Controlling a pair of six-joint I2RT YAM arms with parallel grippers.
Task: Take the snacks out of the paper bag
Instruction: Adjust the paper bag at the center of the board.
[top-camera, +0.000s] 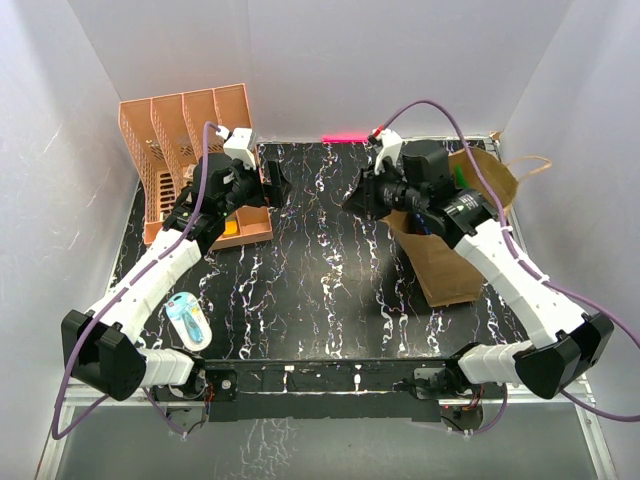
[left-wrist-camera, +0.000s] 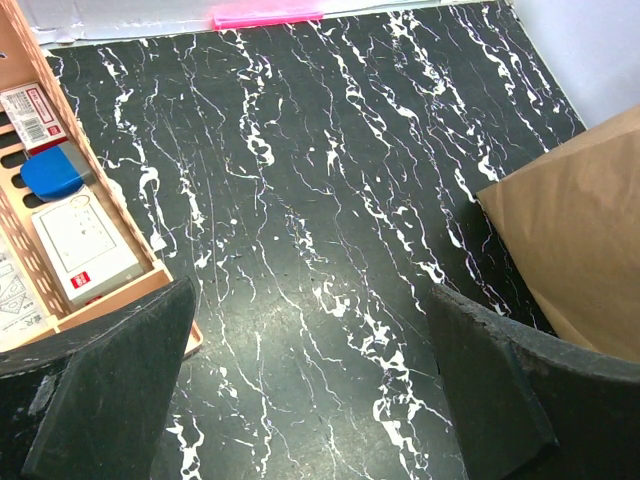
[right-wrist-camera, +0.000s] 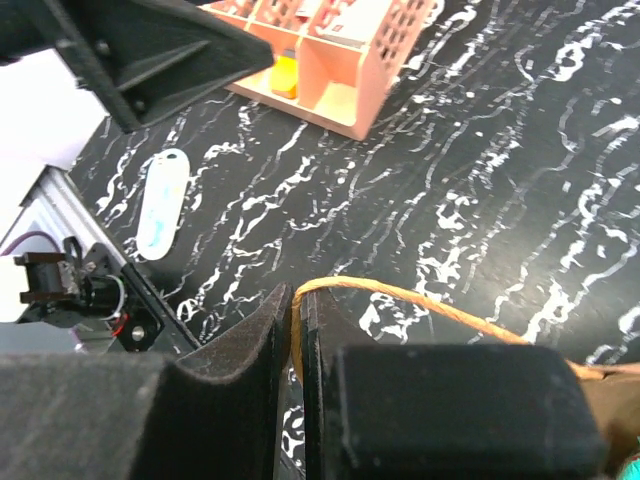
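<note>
The brown paper bag (top-camera: 450, 270) lies on the right of the black marble table, its mouth toward the back. My right gripper (top-camera: 356, 196) is left of that mouth and is shut on the bag's twisted handle (right-wrist-camera: 420, 297), which is pinched between the pads at the gripper (right-wrist-camera: 297, 300). The snacks are almost all hidden inside; only a green patch (top-camera: 458, 175) and blue and red bits show at the bag's top. My left gripper (top-camera: 275, 180) hovers wide open over bare table, gripper (left-wrist-camera: 310, 300) empty, with the bag's side (left-wrist-camera: 580, 230) to its right.
A peach-orange organiser (top-camera: 185, 130) with stationery stands at the back left, close beside the left gripper. A light-blue and white oval gadget (top-camera: 188, 320) lies near the front left. A pink strip (top-camera: 345, 136) marks the back edge. White walls enclose the table.
</note>
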